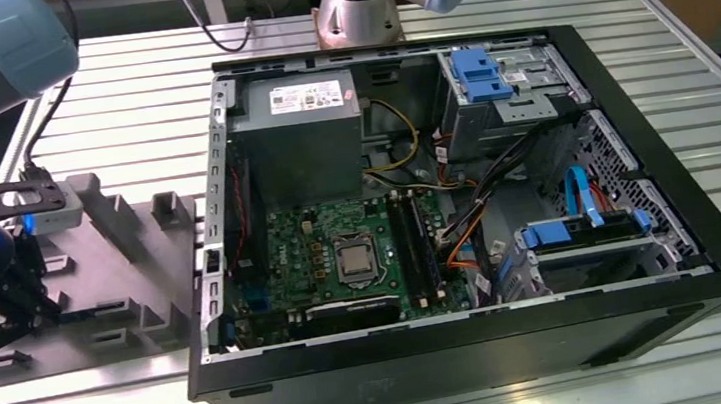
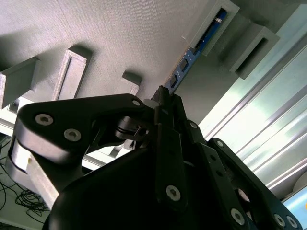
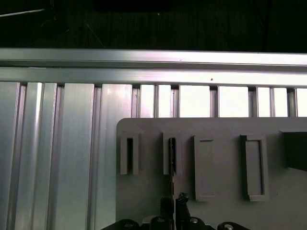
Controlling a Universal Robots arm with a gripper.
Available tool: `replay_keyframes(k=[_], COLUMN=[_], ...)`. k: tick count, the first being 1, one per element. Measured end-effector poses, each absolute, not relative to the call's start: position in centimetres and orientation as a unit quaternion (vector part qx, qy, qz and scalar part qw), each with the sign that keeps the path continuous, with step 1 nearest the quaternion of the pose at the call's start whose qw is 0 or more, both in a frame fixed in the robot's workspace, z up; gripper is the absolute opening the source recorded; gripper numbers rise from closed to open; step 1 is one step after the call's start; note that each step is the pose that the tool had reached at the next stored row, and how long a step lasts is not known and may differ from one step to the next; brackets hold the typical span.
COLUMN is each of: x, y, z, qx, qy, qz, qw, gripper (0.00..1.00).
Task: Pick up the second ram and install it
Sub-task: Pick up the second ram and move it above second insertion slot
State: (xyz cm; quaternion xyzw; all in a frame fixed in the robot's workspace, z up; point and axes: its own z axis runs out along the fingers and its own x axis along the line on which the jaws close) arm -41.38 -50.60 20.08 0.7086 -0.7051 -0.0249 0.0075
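While the ram (image 2: 189, 56) stands in a fixture (image 1: 127, 277) slot (nine o'clock of the case (image 1: 688, 258), exterior view), the end effector (image 2: 162, 94) is clamped on it.

The exterior view looks steeply down from afar; both wrist views closely face the grey fixture plate (image 1: 100, 280) at its nine o'clock.
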Motion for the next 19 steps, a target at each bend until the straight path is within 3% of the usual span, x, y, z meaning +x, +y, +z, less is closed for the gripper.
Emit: replay_keyframes(k=[7,8,19], x=[-41.37,-41.37,-41.38], y=[-50.60,-50.60,-50.60], z=[20.09,20.09,20.14], qx=[0.709,0.709,0.709], qy=[-0.705,-0.705,-0.705], qz=[-0.025,-0.025,-0.027], qw=[0.008,0.008,0.005], gripper=[0.17,0.11,0.11])
